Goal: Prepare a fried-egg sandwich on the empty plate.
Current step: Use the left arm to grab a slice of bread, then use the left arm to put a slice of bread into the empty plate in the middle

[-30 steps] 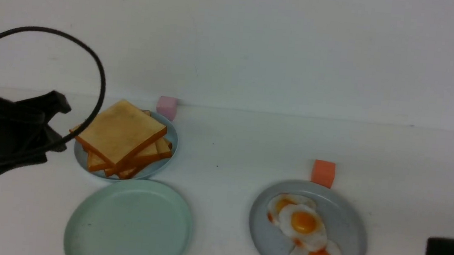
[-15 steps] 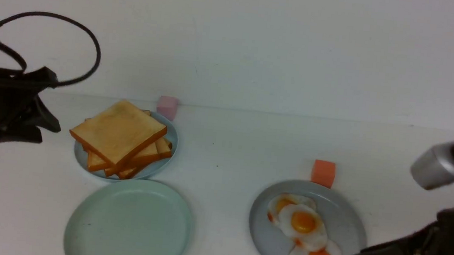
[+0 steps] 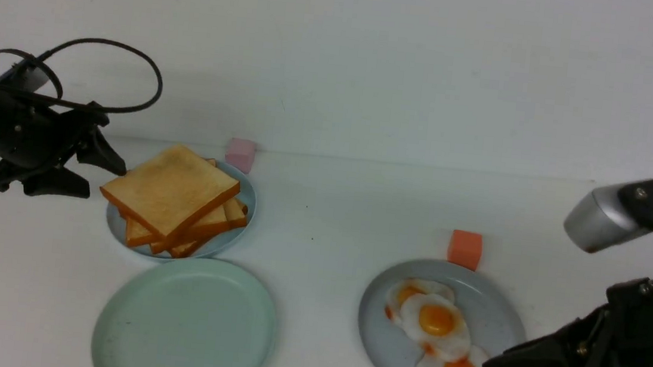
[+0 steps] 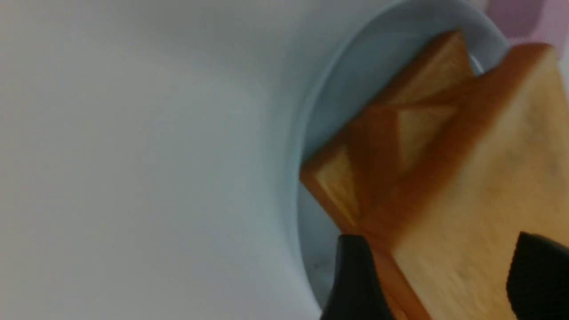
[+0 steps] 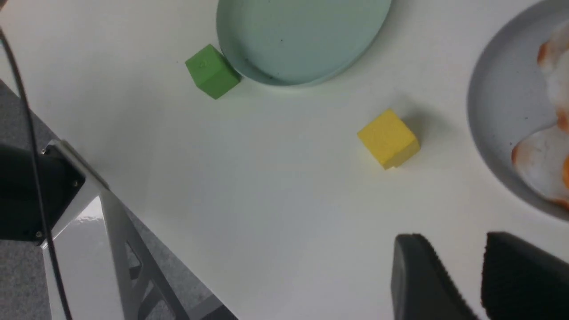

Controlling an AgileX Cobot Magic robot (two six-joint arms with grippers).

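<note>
**A:** The left fingers: are they wide, or gripping something?

**B:** They are spread wide. In the left wrist view they straddle a corner of the top slice of the toast pile, one finger on each side. I can't see them pressing it, so the slice lies flat on the pile and nothing is lifted.

**A:** And the right fingers?

**B:** There is only a narrow gap between them, with nothing in it. They hover over the surface just beside the near rim of the blue-grey plate. The fried eggs lie overlapping on that plate, three as far as I can count.

**A:** Where is the empty plate?

**B:** The empty plate is the mint-green one, near the front on the left, just in front of the pale-blue plate that carries the toast. It is bare, with no slice and no egg on it.

**A:** So how far along is the fried-egg sandwich?

**B:** I'd say it is not begun. Everything is left to do: a slice onto the mint-green plate, an egg on that slice, and a second slice on top. Taking the top slice looks like the step in hand, and it falls to the left arm. The right arm seems placed for an egg afterwards, but that is only my guess.
</note>
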